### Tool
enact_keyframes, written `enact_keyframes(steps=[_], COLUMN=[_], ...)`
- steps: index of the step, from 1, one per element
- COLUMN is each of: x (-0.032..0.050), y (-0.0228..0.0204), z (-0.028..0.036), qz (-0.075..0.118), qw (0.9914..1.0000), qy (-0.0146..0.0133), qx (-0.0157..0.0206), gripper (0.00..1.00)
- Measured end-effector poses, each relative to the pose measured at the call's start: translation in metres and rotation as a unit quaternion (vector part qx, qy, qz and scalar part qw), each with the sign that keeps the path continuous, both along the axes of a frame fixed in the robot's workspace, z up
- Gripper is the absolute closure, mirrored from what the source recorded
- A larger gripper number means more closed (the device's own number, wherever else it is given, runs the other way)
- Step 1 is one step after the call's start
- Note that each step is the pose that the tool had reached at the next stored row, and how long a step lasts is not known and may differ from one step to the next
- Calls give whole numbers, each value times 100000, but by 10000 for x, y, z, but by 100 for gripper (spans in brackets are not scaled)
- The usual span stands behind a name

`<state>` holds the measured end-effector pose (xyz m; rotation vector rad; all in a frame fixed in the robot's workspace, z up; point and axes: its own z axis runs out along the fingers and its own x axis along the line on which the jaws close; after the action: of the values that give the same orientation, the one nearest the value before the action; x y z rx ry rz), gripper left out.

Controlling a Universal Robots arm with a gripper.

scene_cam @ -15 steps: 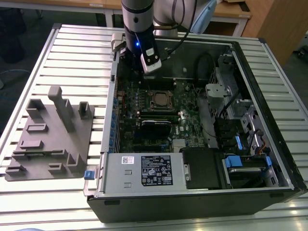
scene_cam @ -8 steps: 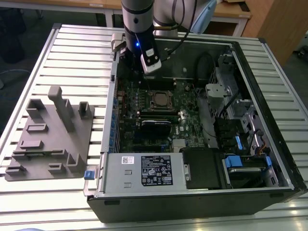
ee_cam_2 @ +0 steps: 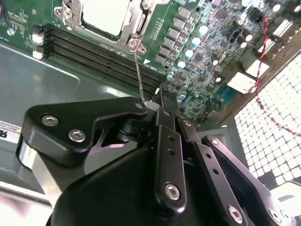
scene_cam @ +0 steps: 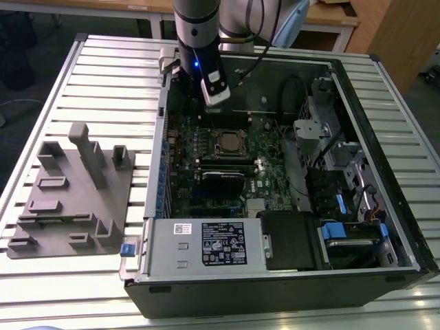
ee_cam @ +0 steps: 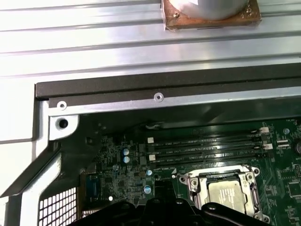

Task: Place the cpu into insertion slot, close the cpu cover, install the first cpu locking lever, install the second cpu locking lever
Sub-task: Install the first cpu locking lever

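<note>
Silvery cpu (ee_cam: pixel 225 194) sits in the insertion slot (ee_cam: pixel 187 180), near the claw (ee_cam_2: pixel 162 103).

Silver-grey cylindrical arm (scene_cam: pixel 196 27) with a blue light (scene_cam: pixel 196 66), black cables (scene_cam: pixel 256 27), white wrist box (scene_cam: pixel 216 93) — black gripper (ee_cam_2: pixel 159 104), links studded with silver screws (ee_cam_2: pixel 77 136).

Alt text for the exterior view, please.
The gripper hangs inside an open computer case, near the cpu seated in the insertion slot. A grey fixture lies on the slatted table at the exterior view's left.
</note>
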<state>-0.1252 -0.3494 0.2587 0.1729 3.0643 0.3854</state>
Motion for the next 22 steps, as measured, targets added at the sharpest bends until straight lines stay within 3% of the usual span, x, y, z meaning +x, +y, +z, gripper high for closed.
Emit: enact_keyframes(steps=[5, 6, 10, 11, 22], x=[0, 0, 0, 0, 7], y=[0, -1, -1, 0, -1], z=[-50, -53, -59, -59, -92], qz=[4, 13, 5, 4, 11], qw=[99999, 99997, 99949, 99944, 99945], qy=[-4, 6, -1, -1, 5], qx=[398, 802, 3190, 3333, 3322], gripper=[89, 89, 89, 89, 89])
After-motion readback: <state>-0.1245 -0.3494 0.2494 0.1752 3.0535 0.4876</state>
